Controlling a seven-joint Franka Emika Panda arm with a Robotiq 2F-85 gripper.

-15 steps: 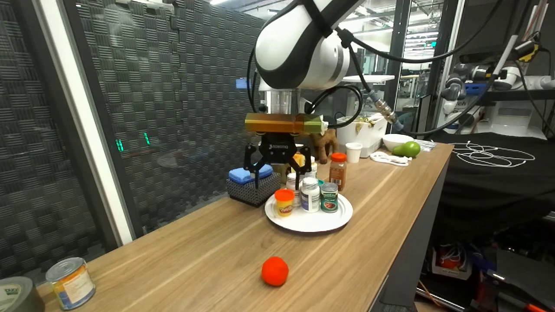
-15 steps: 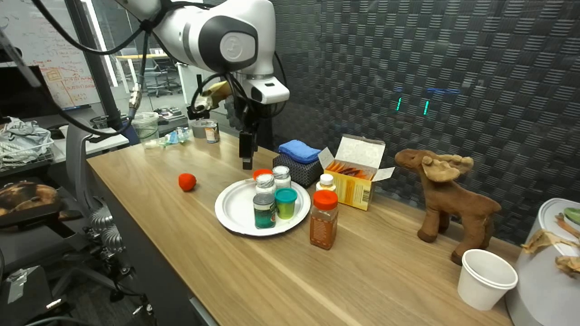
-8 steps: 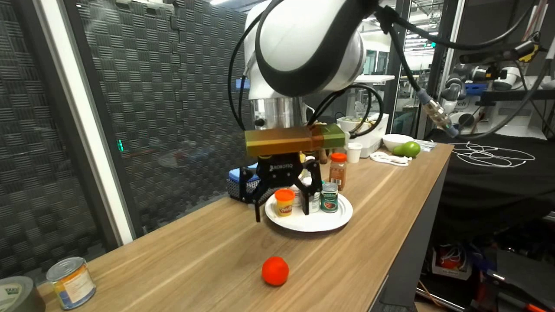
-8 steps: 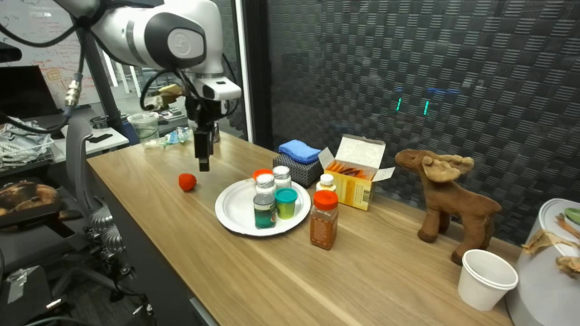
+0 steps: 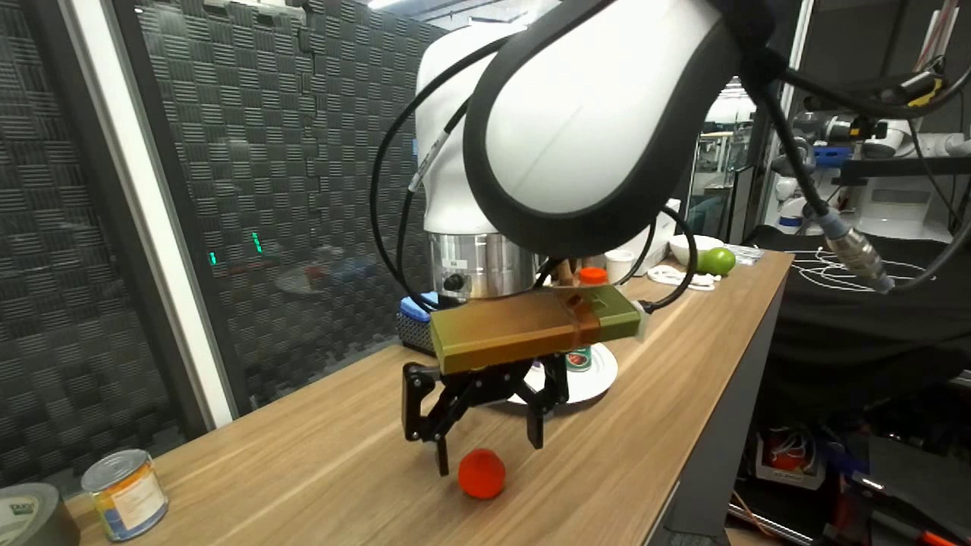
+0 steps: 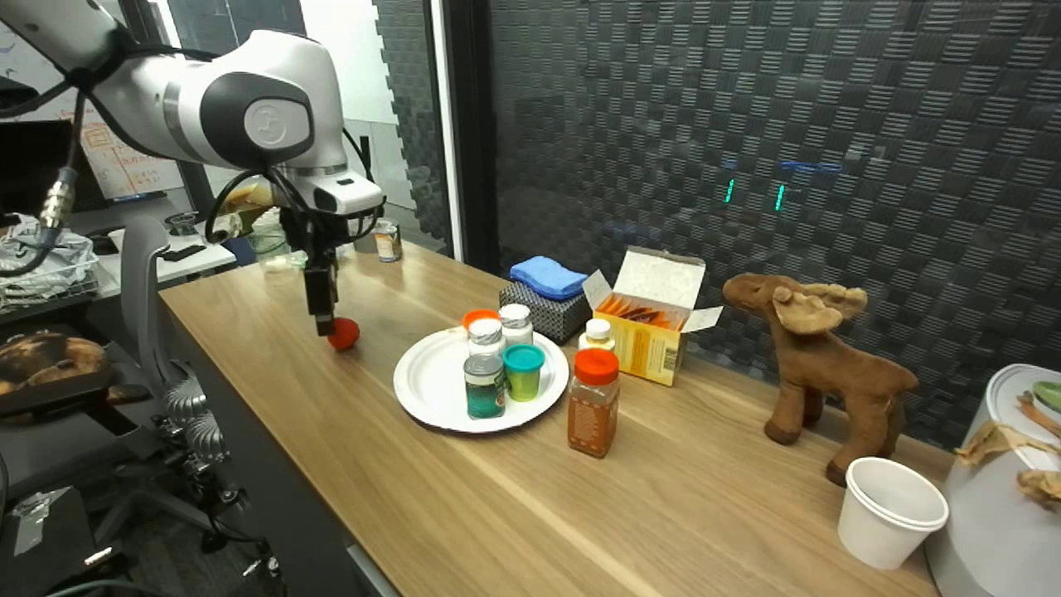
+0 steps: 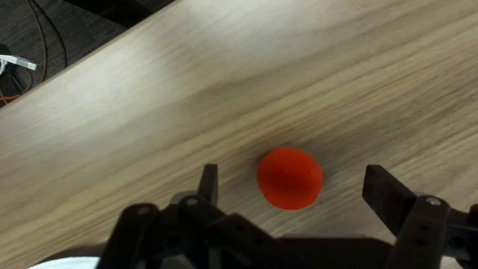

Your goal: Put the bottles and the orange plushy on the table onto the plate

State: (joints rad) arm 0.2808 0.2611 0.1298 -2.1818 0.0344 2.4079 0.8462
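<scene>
Hand (image 5: pixel 489 461) has descended, spread wide near orange plushy (image 7: pixel 289 179).

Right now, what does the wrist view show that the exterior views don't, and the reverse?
Wrist view only: a top-down look at the orange ball, with table visible on both sides, between it and the open jaws.

Exterior views only: the two white bottles and teal-lidded tub on the plate, plus, off it, the red-capped bottle, moose plushy and tin can.

Shared: the ball on the table, ungripped, the jaws, and the plate, though the wrist view catches just what looks like its rim, lower left.
</scene>
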